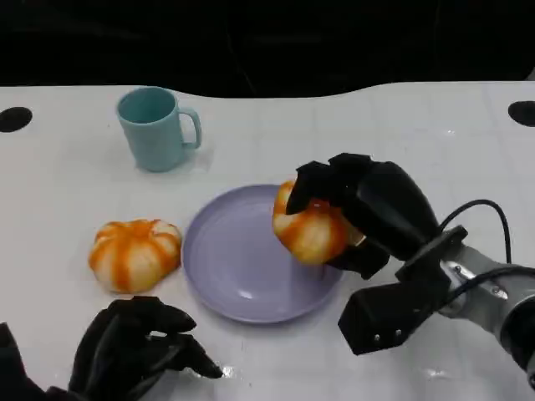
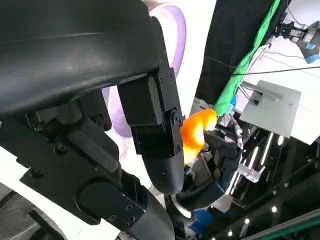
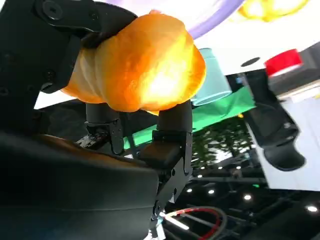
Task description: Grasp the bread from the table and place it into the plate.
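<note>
My right hand (image 1: 368, 213) grips an orange-and-white striped bread (image 1: 308, 230) just above the right edge of the lilac plate (image 1: 242, 259). The right wrist view has this bread (image 3: 142, 62) close up, with black fingers (image 3: 172, 130) wrapped round it. A second striped bread (image 1: 134, 253) lies on the table left of the plate. At the lower left my left hand (image 1: 138, 351) hovers above the table with fingers curled and nothing in it. From the left wrist I see the held bread (image 2: 197, 132) beyond my left hand's fingers (image 2: 155, 130), and the plate's rim (image 2: 177, 30).
A teal mug (image 1: 156, 128) stands behind the plate at the back left, handle to the right. The white table (image 1: 435, 150) ends at a dark edge along the back. Black round holes mark the far corners.
</note>
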